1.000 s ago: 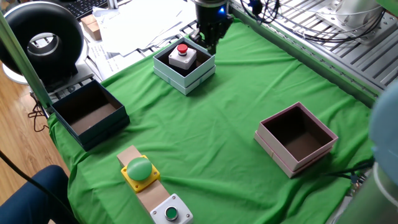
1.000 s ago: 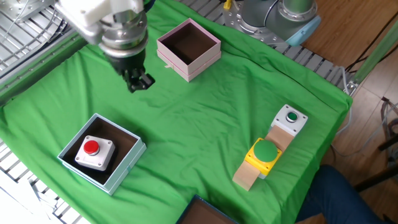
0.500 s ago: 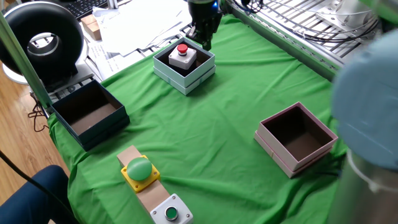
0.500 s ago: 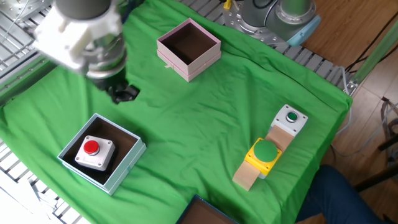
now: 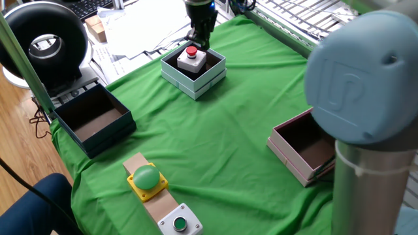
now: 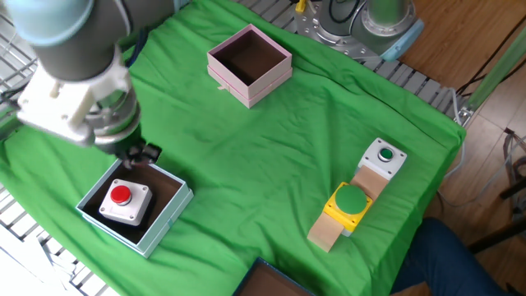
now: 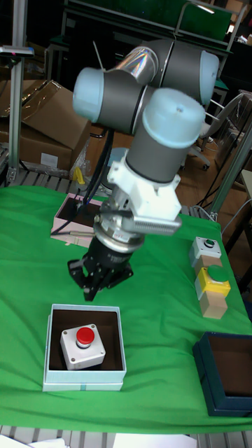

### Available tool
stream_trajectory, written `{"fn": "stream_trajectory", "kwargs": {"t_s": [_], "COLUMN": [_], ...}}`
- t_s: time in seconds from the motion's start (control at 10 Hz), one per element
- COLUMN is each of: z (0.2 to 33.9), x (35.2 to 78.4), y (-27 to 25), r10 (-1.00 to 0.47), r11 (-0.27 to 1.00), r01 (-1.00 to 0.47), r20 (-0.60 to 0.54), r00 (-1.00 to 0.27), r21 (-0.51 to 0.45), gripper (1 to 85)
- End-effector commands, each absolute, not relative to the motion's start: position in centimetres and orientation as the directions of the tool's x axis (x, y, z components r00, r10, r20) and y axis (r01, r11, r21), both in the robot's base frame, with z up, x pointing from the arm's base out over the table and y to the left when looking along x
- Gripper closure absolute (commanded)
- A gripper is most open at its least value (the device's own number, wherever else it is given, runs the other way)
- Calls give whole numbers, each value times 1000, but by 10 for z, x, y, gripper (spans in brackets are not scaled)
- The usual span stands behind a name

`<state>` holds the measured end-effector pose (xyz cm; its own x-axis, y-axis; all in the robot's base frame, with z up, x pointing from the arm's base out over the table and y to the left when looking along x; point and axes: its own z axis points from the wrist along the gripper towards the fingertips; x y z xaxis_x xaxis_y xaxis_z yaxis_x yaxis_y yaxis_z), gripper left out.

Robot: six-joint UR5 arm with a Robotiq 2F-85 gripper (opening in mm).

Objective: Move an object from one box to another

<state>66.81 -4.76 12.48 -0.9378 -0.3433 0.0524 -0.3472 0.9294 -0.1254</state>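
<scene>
The object, a light-grey switch housing with a red push button (image 5: 191, 59) (image 6: 125, 201) (image 7: 84, 345), sits inside the light blue box (image 5: 210, 77) (image 6: 170, 215) (image 7: 84, 382). My gripper (image 5: 198, 42) (image 6: 136, 155) (image 7: 94, 287) hangs just over that box's edge on the arm's side, above and beside the red button, apart from it. It is open with nothing between its fingers. The pink box (image 5: 295, 155) (image 6: 249, 64) (image 7: 67, 214) has nothing inside and stands well away; the arm covers part of it in two views.
A dark blue box (image 5: 95, 119) (image 7: 227, 381) stands open near a table corner. A green dome button on a yellow base (image 5: 145, 177) (image 6: 351, 202) and a grey housing with a small green button (image 5: 179, 224) (image 6: 385, 156) rest on a wooden block. A large arm joint (image 5: 362, 85) blocks the near right.
The gripper has travelled across the green cloth from open table to the light blue box's edge, close to the red button. The boxes and buttons have stayed put.
</scene>
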Motion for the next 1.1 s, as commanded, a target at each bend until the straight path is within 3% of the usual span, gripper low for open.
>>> {"fn": "stream_trajectory", "kwargs": {"t_s": [0.0,1.0], "z": [112,76], "x": [687,733], "y": [-47,-25], "r10": [-402,-493], "r11": [906,868], "r01": [-405,-487], "r20": [43,-54], "r00": [-914,-869], "r21": [-126,-94], "gripper": [7,7]}}
